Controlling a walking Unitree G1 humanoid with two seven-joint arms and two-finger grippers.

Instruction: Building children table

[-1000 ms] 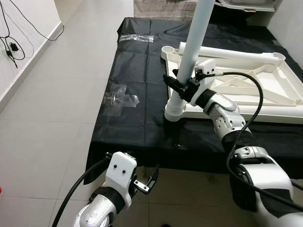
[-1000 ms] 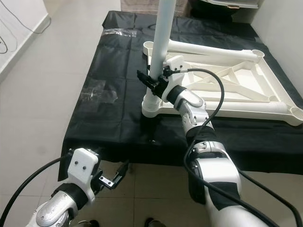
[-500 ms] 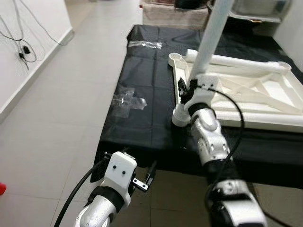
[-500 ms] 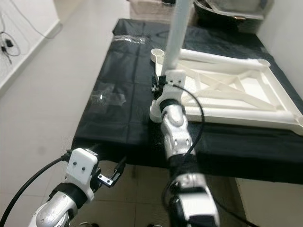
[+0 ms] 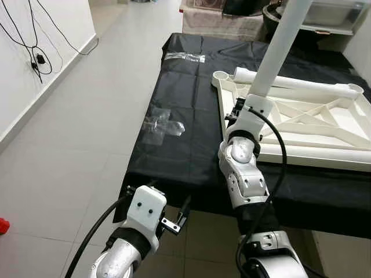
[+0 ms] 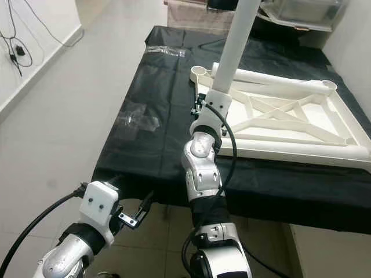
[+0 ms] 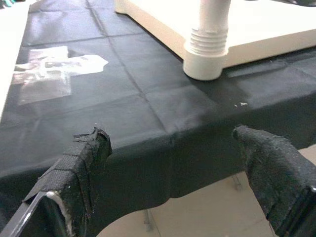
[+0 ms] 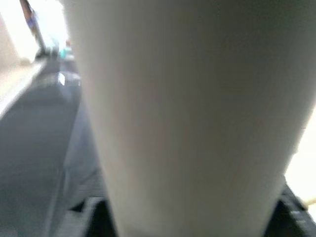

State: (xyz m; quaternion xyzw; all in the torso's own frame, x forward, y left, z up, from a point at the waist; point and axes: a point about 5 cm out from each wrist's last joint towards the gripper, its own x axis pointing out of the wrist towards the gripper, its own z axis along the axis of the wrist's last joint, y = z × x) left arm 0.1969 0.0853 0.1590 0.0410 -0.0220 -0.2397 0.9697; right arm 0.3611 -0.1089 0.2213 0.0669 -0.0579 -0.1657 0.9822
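Right gripper pinched upright leg, steadying it in tabletop corner socket; left gripper idle, fingers spread.

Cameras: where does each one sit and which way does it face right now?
Left eye: on the head, looking down at the black sheet, the frame and its leg; both arms show.
Right eye: same head, same scene.
Left wrist: looks along the open left gripper at the sheet's edge and the leg's threaded foot.
Right wrist: pressed close to the leg, right gripper at it.
Shared: the leg shows in all four.
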